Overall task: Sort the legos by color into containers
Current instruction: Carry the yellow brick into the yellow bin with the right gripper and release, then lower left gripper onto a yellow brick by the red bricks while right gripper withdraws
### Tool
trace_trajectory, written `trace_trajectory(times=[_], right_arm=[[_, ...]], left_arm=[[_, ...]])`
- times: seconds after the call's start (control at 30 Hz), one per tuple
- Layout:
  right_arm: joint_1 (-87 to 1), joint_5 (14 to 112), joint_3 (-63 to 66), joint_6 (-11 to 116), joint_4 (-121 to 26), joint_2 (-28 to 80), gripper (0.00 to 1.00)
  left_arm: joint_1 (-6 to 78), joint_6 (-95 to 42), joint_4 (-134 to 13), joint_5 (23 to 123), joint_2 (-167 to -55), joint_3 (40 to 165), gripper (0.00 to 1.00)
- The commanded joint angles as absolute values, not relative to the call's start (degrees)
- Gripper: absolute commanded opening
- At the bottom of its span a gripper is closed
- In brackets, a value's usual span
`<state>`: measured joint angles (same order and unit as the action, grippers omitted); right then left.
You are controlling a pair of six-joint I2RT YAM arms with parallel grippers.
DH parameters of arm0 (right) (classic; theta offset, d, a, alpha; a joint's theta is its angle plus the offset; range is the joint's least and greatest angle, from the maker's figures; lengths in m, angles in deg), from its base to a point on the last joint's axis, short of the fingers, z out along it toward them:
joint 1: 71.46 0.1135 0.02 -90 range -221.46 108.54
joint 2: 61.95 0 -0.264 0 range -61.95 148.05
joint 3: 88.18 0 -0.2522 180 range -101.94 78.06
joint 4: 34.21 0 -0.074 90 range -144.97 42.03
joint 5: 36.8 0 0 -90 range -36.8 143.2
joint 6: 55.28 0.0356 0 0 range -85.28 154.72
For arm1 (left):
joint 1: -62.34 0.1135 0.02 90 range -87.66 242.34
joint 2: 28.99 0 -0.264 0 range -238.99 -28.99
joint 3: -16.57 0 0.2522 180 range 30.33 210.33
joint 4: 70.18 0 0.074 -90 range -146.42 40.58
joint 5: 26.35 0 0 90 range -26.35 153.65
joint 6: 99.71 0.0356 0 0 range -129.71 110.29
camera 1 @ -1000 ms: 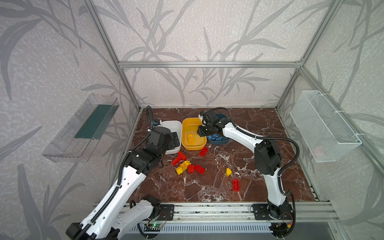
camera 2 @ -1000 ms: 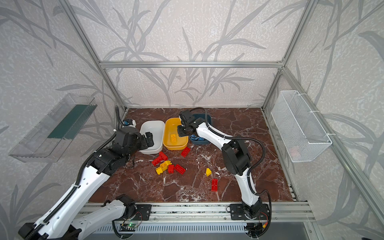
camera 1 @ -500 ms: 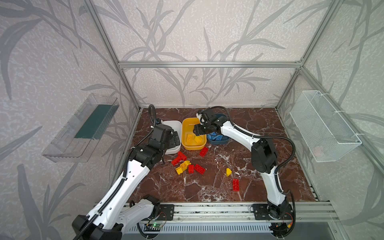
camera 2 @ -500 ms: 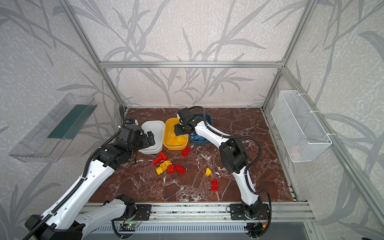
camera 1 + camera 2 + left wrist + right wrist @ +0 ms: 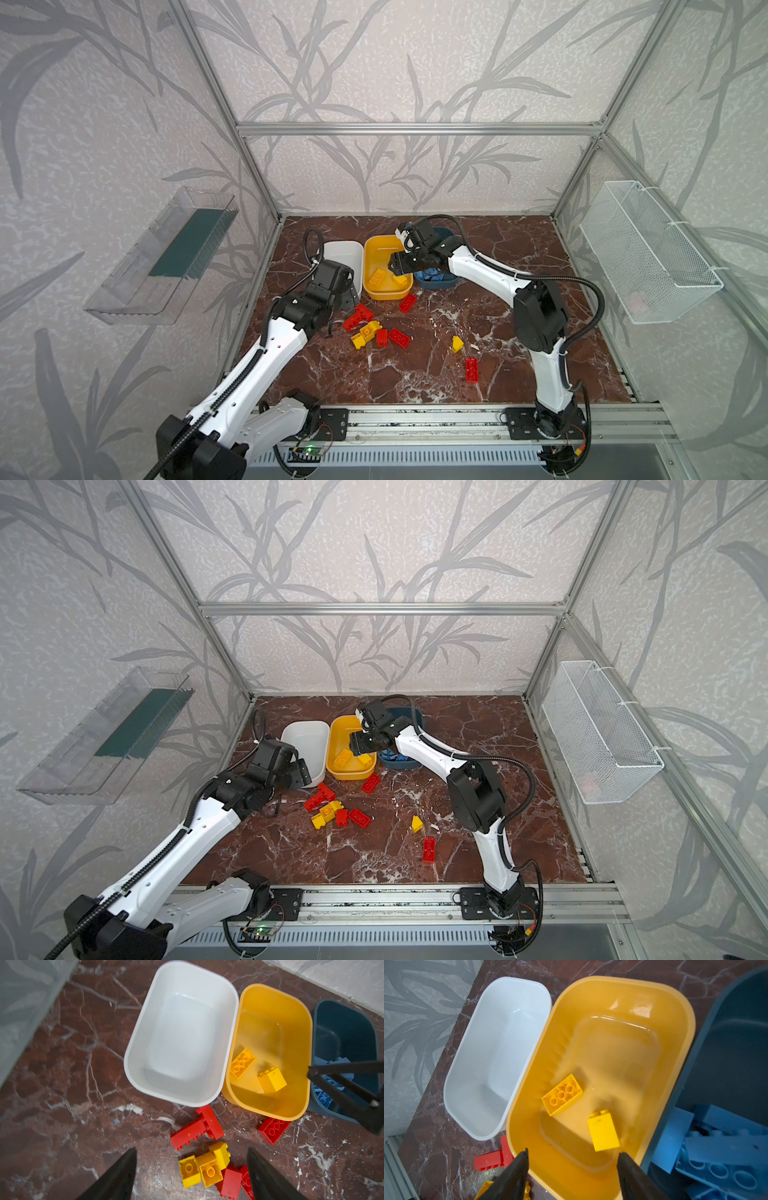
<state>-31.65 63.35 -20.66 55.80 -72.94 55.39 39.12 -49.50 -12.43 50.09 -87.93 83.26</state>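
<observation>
Three containers stand in a row at the back: a white tub (image 5: 345, 251) with nothing in it, a yellow tub (image 5: 384, 293) and a dark blue tub (image 5: 438, 284) holding light blue legos (image 5: 724, 1147). My right gripper (image 5: 397, 266) (image 5: 573, 1151) hangs open and empty over the yellow tub's near end. Two yellow bricks (image 5: 603, 1132) (image 5: 561, 1095) lie below it. My left gripper (image 5: 348, 296) (image 5: 191, 1149) is open above a floor pile of red and yellow legos (image 5: 372, 328) (image 5: 204, 1165), holding nothing.
More loose bricks lie on the marble floor: a red one (image 5: 407, 302) beside the yellow tub, a small yellow one (image 5: 457, 344) and a red one (image 5: 471, 369) toward the front. A clear tray (image 5: 166, 257) and a mesh basket (image 5: 648, 257) hang on the side walls.
My right gripper has opened and a yellow brick now lies in the yellow tub. My left gripper has moved from over the white tub toward the floor pile, jaws somewhat narrower.
</observation>
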Motion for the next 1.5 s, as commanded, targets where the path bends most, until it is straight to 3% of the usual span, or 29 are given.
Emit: trace_trajectory(times=[0.0,0.13,0.23,0.3,0.63,1.1,1.47], right_arm=[[-31.4,63.1,-14.6,55.7,-68.0,47.7,0.69],[-31.3,62.1,-5.7,56.3,-64.1,41.6,0.69],[-31.4,61.4,-0.5,56.5,-62.1,37.7,0.69],[-31.4,61.0,2.3,56.8,-60.9,36.2,0.69],[-31.5,58.0,11.9,56.9,-60.4,26.9,0.69],[-31.8,56.6,15.3,56.7,-60.0,25.4,0.70],[-31.9,56.5,15.3,56.6,-60.4,25.6,0.70]], left_arm=[[39.1,-53.0,-11.0,51.2,-84.6,80.1,0.69],[39.0,-54.7,-10.5,52.0,-82.7,76.4,0.58],[38.9,-55.0,-12.4,54.9,-82.6,73.2,0.41],[38.4,-55.7,-13.5,56.1,-83.5,71.7,0.39],[33.7,-58.5,-19.8,59.0,-93.5,70.5,0.40],[33.5,-60.6,-24.3,59.3,-98.7,66.0,0.38],[33.2,-60.6,-25.5,59.5,-100.3,66.2,0.59]])
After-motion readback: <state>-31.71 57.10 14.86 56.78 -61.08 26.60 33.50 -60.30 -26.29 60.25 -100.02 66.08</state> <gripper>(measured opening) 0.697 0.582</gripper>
